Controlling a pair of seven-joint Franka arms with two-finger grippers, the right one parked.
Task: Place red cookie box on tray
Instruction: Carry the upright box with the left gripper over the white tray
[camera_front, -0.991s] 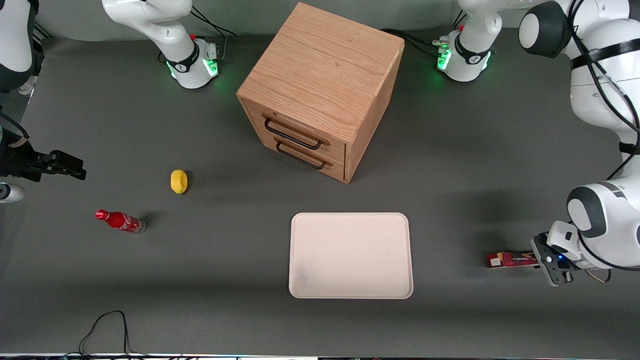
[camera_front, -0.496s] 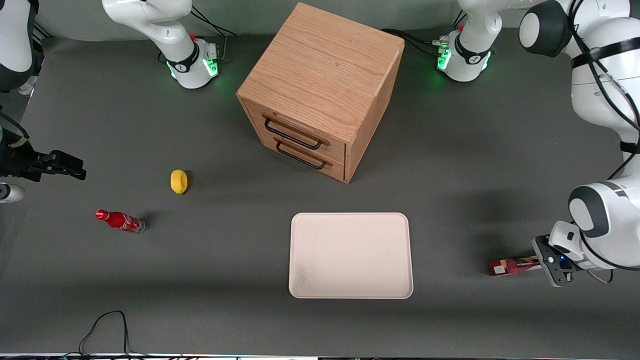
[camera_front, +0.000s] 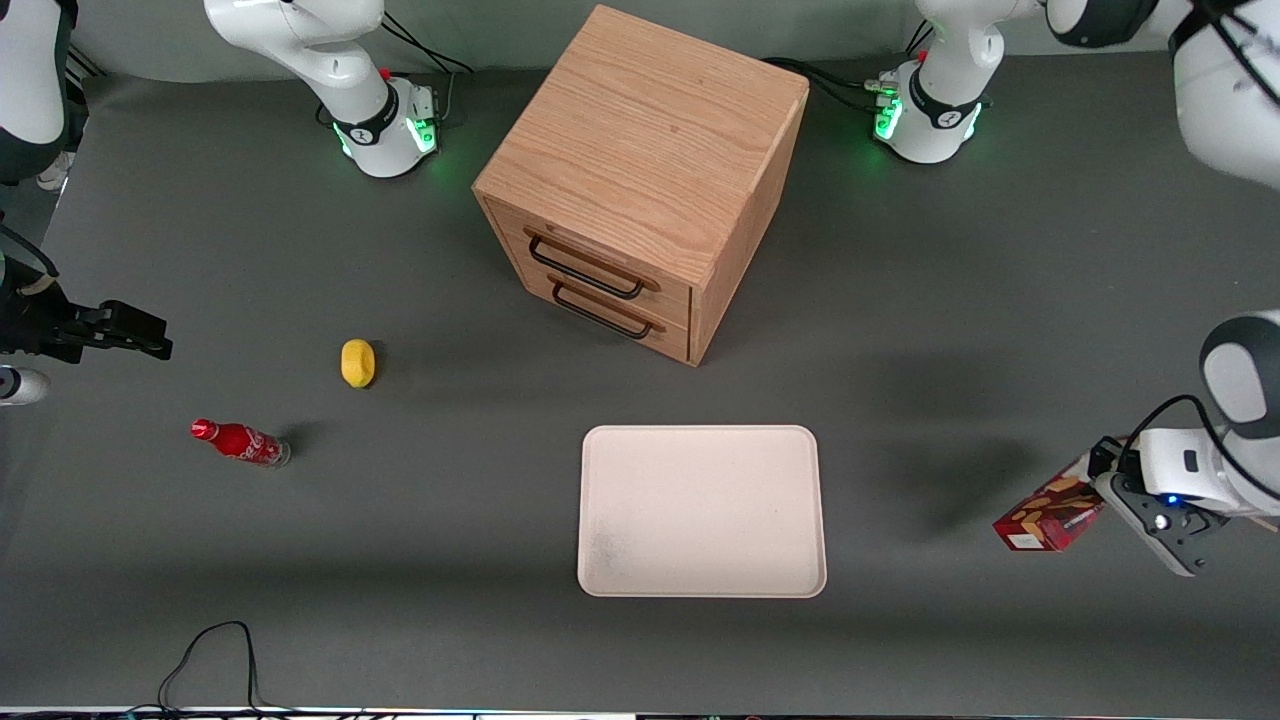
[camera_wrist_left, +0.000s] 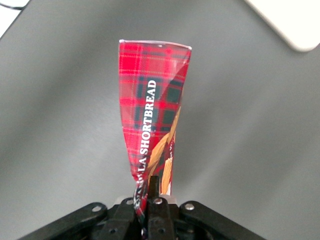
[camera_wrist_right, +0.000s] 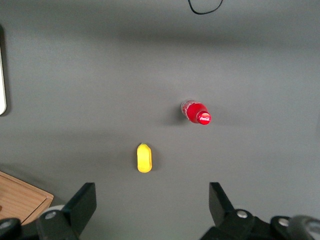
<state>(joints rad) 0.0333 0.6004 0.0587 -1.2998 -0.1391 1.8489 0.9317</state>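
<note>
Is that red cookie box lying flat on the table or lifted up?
Lifted and tilted. The tool is shut on one end of the cookie box, and its shadow falls apart from it on the table.

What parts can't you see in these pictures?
- Gripper end of the red cookie box: hidden by the shut fingers in the left wrist view.
- Tray: cut off by the picture edge in the left wrist view.
- Drawers' insides: closed in the front view.
- Bottle label: too small to read.

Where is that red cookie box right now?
The red cookie box is held in the gripper, lifted off the table toward the working arm's end, beside the tray but not over it.
</note>
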